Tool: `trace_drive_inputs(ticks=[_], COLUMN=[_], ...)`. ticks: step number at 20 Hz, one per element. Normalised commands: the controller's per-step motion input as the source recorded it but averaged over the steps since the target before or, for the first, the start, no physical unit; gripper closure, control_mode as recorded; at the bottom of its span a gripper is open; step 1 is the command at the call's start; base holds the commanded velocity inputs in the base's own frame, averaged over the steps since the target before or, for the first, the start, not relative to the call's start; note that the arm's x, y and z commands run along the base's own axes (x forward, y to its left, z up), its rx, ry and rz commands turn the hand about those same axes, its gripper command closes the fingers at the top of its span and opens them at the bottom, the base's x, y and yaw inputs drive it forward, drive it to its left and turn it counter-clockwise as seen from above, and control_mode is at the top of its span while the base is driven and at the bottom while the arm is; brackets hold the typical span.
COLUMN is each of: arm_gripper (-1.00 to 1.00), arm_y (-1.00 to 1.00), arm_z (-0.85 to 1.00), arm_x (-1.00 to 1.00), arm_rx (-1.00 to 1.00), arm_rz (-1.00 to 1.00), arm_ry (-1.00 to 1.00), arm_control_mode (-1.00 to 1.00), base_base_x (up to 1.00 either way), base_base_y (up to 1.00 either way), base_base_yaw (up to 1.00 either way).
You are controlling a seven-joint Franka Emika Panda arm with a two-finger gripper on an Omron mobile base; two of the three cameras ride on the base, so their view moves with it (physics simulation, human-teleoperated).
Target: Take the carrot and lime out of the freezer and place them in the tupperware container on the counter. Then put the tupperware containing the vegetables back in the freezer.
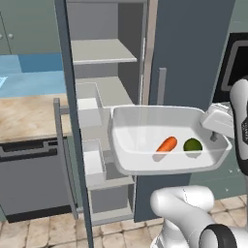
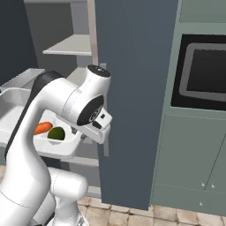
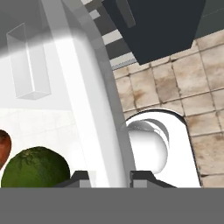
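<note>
Freezer (image 1: 104, 58) standing open, shelves bare. Tupperware container (image 1: 145, 131) held in the air before it, beside the worktop (image 1: 26, 114). Tool (image 3: 109, 177) clamped on its rim. Carrot (image 1: 166, 144) and lime (image 1: 193, 145) lying inside, near each other.

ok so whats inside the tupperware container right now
The tupperware container holds the carrot and the lime, side by side on its floor. The gripper covers a bit of the rim.

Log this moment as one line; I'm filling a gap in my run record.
gripper: shut on tupperware container rim | contents: carrot, lime | position: held up before open freezer | phase: returning container
</note>
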Motion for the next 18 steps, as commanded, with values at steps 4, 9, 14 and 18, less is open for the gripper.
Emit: trace_drive_inputs(ticks=[4, 9, 14, 18], arm_gripper=[1.0, 1.0, 1.0, 1.0], arm_y=[0.0, 0.0, 0.0, 0.0], arm_z=[0.0, 0.0, 0.0, 0.0], arm_x=[0.0, 0.0, 0.0, 0.0], arm_rx=[0.0, 0.0, 0.0, 0.0], arm_rz=[0.0, 0.0, 0.0, 0.0], arm_ry=[0.0, 0.0, 0.0, 0.0], arm_control_mode=[1.0, 1.0, 1.0, 1.0], base_base_x=[0.08, 0.44, 0.52, 0.45], base_base_y=[0.0, 0.02, 0.0, 0.0], base_base_yaw=[0.0, 0.0, 0.0, 0.0])
